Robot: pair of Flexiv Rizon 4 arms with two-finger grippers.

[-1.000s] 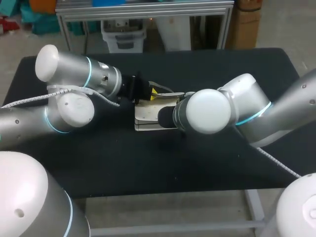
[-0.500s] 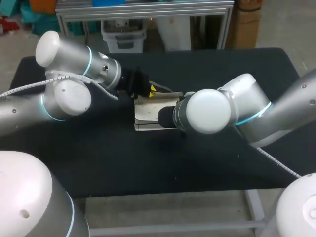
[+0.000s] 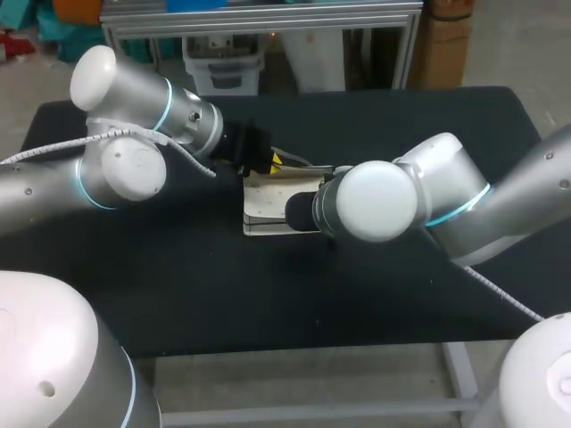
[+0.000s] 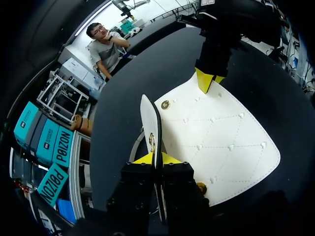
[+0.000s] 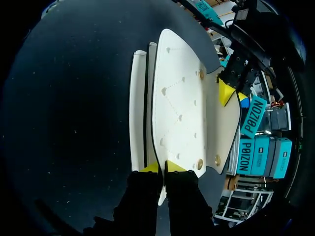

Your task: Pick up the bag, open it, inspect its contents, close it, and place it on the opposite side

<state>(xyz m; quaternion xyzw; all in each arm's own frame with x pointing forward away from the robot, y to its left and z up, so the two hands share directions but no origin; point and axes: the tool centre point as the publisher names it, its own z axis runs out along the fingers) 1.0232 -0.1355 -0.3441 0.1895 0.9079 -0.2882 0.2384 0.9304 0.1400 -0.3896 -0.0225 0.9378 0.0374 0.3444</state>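
Left pincer (image 4: 157,159): clamps both yellow tips on a thin white flap (image 4: 149,115) of the bag (image 3: 268,214), held edge-on between them. Right pincer (image 5: 162,167): closes likewise on the near rim of the broad quilted panel (image 5: 177,98), tips pressed to it from two sides.

Table (image 3: 268,294): black top; carries the bag near its middle, a little toward the left arm's side.

Left arm (image 3: 134,169): enters from the left of the head view and angles its wrist down to the bag's far left corner.

Right arm (image 3: 384,201): enters from the right, sets its white elbow joint over the bag's right end and hides that pincer from above.

Bag: white, stitched in a diamond pattern; lies on the table between the two arms, gripped at opposite ends, each pincer facing the other across the quilted panel. Shows its layered side wall just beside the right pincer in the right wrist view. Hides its contents in all three views.

Flap: stands up from the quilted panel, apart from it along the gripped edge; bears a small gold fitting just ahead of the left fingertips.

Brass studs (image 5: 200,163): small round fasteners; sit near the panel's corners, two close to the right pincer and one at the far end.

Single snap (image 4: 165,104): sits on the quilted panel just beside the upright flap.
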